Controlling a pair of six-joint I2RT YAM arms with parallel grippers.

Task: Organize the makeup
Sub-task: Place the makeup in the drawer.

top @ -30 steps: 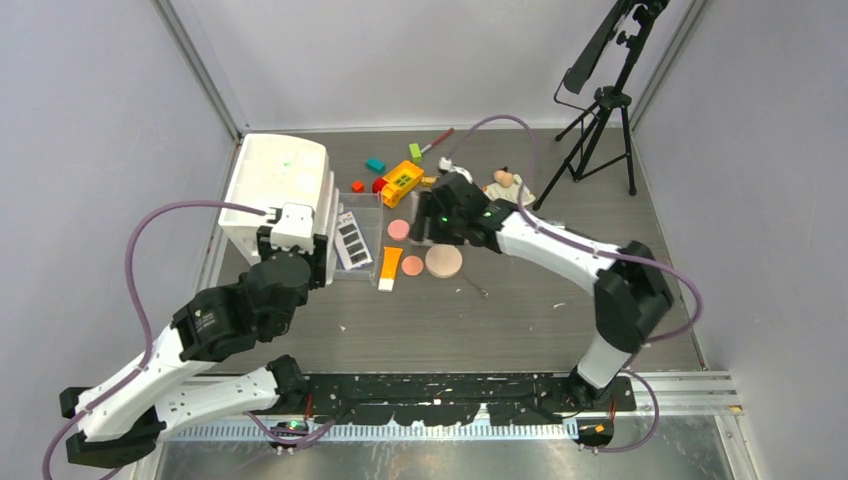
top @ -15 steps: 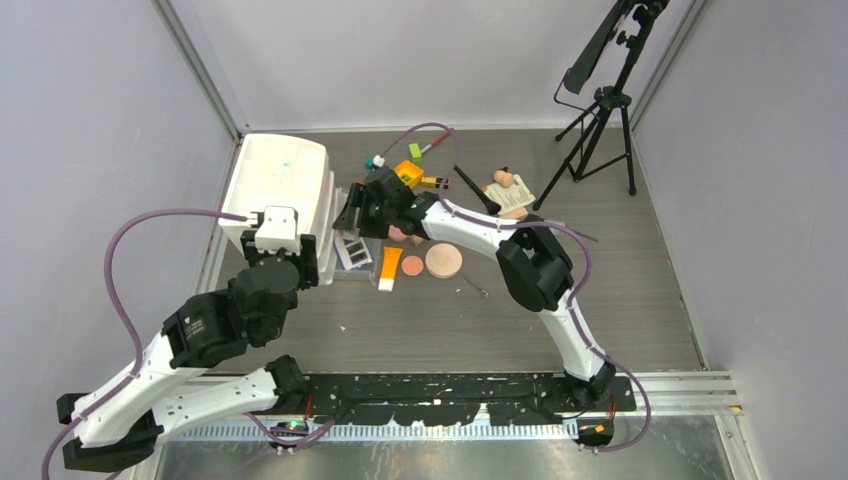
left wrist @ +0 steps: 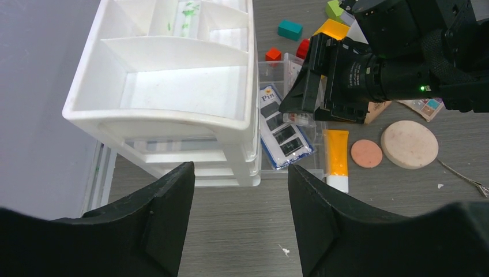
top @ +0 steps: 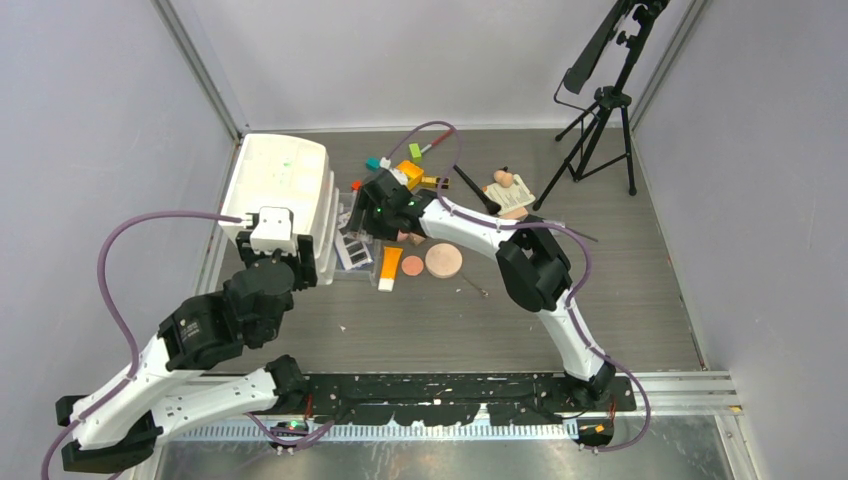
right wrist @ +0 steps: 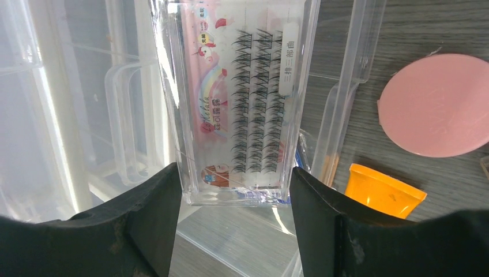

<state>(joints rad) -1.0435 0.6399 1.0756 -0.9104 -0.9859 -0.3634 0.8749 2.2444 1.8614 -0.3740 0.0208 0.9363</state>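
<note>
Right wrist view: grips clear lash case (right wrist: 242,104) with right gripper (right wrist: 233,173) above pulled-out drawer (left wrist: 291,170), likely for filing beside palette (left wrist: 282,133). Holds left gripper (left wrist: 239,173) parted and empty before white organizer (left wrist: 155,120), clear of drop.

The right gripper (right wrist: 235,173) clamps the lower end of a clear lash case (right wrist: 248,86) — rows of black false lashes on a pink rainbow card — with its black fingers (right wrist: 144,231) against both long sides. Clear plastic trays (right wrist: 69,115) lie beneath. On the grey tabletop (right wrist: 415,23) to the right sit a round pink compact (right wrist: 438,104) and one end of an orange tube (right wrist: 383,193)
</note>
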